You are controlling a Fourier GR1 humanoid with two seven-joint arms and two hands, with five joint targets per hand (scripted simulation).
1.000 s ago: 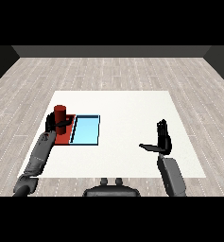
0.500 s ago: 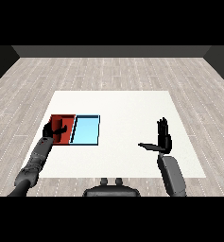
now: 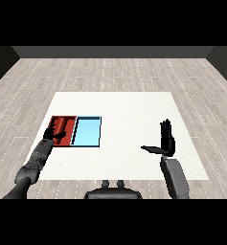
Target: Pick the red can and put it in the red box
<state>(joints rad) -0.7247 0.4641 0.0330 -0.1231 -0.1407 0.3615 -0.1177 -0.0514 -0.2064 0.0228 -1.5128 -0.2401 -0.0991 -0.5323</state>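
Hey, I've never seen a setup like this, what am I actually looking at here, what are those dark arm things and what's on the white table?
This is the view from a humanoid robot's head, looking down across a white table. The two grey forearms are its own arms, each ending in a black hand. The right hand is raised over the table, fingers straight, holding nothing. The left hand is at the left edge of the red tray, where a red can lies on its side. I cannot tell whether that hand is gripping it. A light blue tray sits beside the red one.
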